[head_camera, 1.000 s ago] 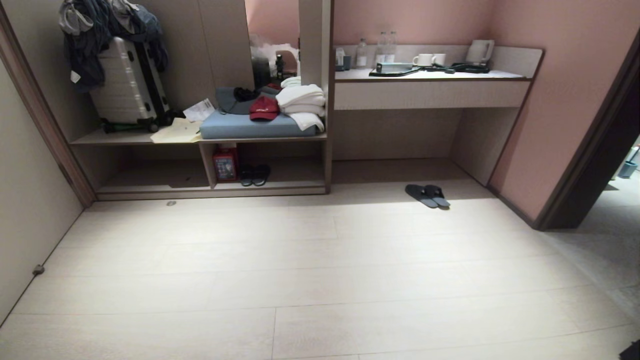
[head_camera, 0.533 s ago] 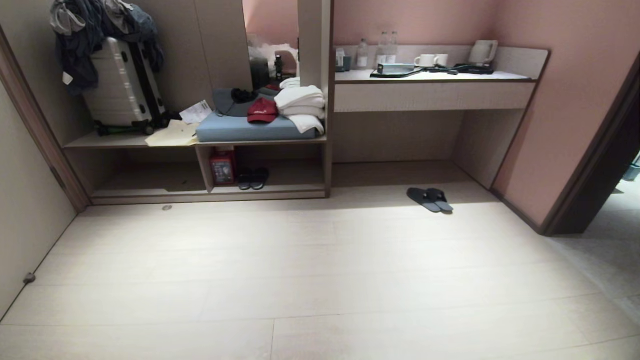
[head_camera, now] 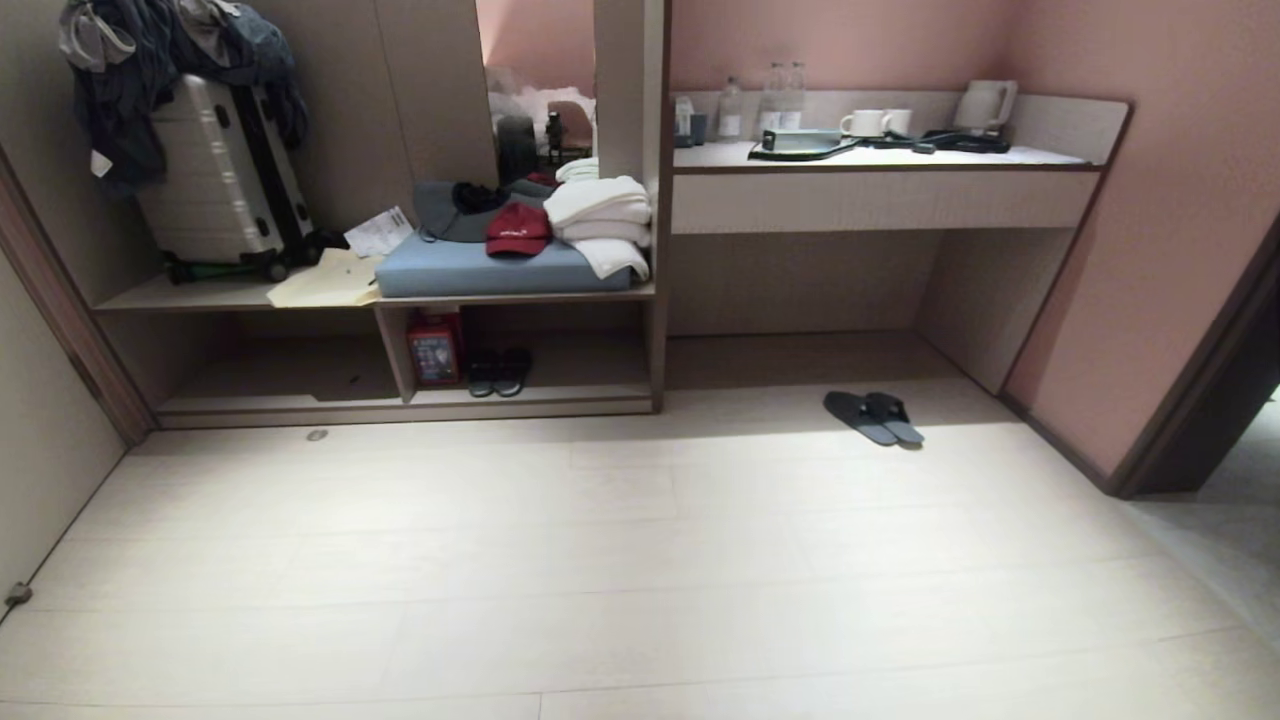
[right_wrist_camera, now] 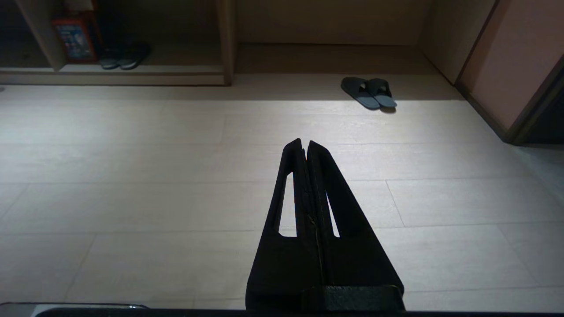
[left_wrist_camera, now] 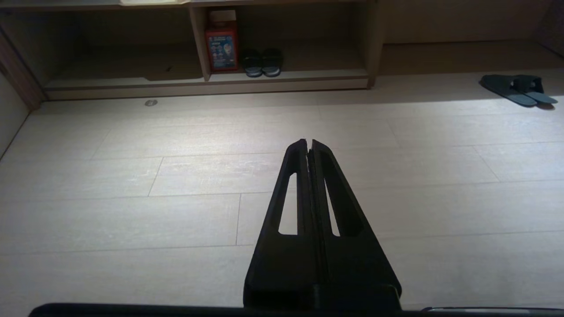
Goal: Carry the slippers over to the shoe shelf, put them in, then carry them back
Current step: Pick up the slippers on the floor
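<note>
View has shifted; both grippers pressed together, slippers side by side.

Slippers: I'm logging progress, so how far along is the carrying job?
Nothing looks done: the slippers lie on the floor, outside the shoe shelf. Nothing is in hand: the left claw and right claw are shut and empty. Picking up, shelving and returning all remain.
</note>
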Robot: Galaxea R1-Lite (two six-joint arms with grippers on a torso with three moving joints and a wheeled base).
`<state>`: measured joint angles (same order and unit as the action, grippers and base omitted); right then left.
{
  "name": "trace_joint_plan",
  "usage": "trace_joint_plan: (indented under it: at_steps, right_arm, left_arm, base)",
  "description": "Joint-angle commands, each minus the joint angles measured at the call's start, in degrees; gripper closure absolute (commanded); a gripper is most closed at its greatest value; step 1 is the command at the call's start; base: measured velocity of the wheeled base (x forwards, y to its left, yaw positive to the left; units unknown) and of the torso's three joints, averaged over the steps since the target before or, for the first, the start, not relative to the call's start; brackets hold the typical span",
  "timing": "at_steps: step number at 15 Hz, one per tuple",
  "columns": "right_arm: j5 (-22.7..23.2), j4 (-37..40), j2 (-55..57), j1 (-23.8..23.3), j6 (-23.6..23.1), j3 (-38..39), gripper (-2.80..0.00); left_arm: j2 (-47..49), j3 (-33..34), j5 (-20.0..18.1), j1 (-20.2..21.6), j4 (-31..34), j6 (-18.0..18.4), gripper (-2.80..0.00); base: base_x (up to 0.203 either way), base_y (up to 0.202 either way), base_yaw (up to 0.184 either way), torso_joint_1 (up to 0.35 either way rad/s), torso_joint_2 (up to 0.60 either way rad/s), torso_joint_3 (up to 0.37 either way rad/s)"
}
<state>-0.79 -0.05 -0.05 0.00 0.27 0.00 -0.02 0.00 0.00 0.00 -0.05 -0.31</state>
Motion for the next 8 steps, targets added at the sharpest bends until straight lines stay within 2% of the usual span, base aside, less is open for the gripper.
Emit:
trace_joint_plan:
  at_steps: [1,8]
  right_arm:
    - [0.0,0.0,0.0,0.0,0.0,0.0,0.0]
    - [0.0,0.0,0.0,0.0,0.0,0.0,0.0]
  left_arm:
    - [0.0,0.0,0.0,0.0,0.0,0.0,0.0]
    - [0.0,0.1,0.0,0.0,0.0,0.0,0.0]
  base:
    - [0.198,0.0,-0.004,0.003,0.0,0.001]
    - [0.194,0.0,0.0,0.001,0.0,0.002]
